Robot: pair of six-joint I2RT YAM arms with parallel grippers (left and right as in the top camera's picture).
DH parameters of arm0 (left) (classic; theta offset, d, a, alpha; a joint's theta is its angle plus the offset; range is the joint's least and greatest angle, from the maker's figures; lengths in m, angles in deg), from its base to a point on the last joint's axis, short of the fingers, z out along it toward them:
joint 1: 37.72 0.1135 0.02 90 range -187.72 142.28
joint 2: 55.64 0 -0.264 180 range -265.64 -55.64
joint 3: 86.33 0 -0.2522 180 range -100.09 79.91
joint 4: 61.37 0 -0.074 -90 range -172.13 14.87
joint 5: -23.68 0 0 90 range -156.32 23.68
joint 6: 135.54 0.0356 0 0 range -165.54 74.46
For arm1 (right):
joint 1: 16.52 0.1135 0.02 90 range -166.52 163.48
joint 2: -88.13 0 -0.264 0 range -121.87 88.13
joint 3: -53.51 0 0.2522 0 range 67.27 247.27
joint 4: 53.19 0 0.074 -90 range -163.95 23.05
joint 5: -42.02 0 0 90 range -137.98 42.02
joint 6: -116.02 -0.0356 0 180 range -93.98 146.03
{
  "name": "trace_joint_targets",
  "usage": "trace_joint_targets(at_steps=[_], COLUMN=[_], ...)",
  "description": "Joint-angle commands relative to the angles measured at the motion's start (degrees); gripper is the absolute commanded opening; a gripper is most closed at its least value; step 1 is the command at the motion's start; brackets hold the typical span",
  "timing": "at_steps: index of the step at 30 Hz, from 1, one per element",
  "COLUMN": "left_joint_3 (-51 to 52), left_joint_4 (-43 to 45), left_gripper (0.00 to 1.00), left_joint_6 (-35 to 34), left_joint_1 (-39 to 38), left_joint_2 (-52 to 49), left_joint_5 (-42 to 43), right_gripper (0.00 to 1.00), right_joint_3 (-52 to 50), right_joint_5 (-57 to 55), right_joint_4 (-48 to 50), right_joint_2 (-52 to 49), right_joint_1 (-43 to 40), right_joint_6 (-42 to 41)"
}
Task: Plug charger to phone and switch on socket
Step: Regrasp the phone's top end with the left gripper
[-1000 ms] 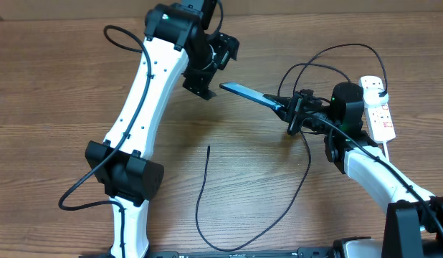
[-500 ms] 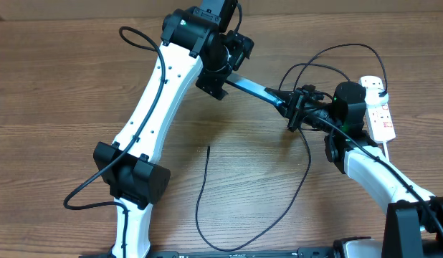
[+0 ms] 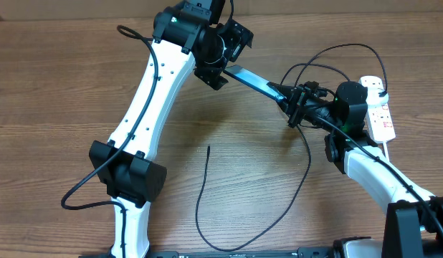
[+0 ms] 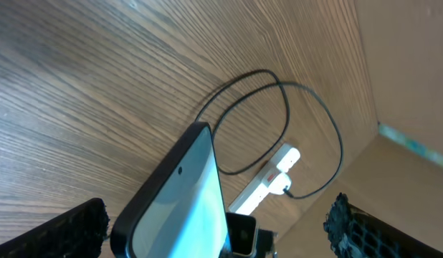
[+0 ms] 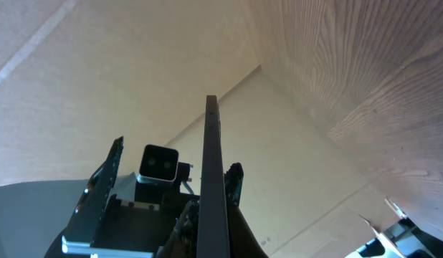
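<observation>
My right gripper (image 3: 292,106) is shut on the phone (image 3: 254,82) and holds it above the table, its free end pointing left. The right wrist view shows the phone edge-on (image 5: 211,172) between my fingers. My left gripper (image 3: 227,59) is open at the phone's free end. In the left wrist view its fingers (image 4: 218,218) stand wide on either side of the light-blue screen (image 4: 186,201). The charger cable (image 3: 200,201) lies loose on the table, its connector tip (image 3: 208,147) free. Its other end loops to the socket (image 3: 381,115) at the right edge.
The cable loops (image 4: 279,115) lie on the wood behind the phone, near the white power strip (image 4: 268,183). A cardboard wall (image 4: 408,86) stands along the table's far side. The left arm's base (image 3: 128,179) is at front left.
My left gripper has moved right, over the phone's free end, so its open fingers now straddle it. The right gripper has raised the phone slightly. The cable has not moved.
</observation>
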Motion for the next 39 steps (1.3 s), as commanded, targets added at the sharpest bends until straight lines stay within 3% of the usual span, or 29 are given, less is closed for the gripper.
trace_joint_targets(at_steps=[1, 6, 16, 27, 39], left_joint_3=[1.5, 5.4, 10.9, 14.1, 14.4], left_joint_4=[0.9, 8.3, 10.8, 19.1, 19.6], left_gripper=[1.0, 1.0, 1.0, 1.0, 1.0], left_joint_6=[3.0, 2.9, 4.4, 4.0, 2.5], left_joint_1=[0.0, 0.3, -0.5, -2.9, -3.5], left_joint_2=[0.5, 0.5, 0.5, 0.5, 0.5], left_joint_5=[4.1, 11.2, 5.7, 7.0, 6.1], right_gripper=[0.04, 0.04, 0.04, 0.04, 0.04], right_joint_3=[1.2, 1.2, 1.2, 1.2, 1.2], right_joint_5=[-1.6, -3.0, -6.4, -8.2, -11.1], right_joint_4=[1.0, 1.2, 1.5, 1.4, 1.4], right_joint_2=[0.2, 0.2, 0.2, 0.2, 0.2], right_joint_1=[-0.1, -0.1, -0.1, -0.1, -0.1], right_joint_6=[-7.6, -7.3, -6.6, -6.6, -6.6])
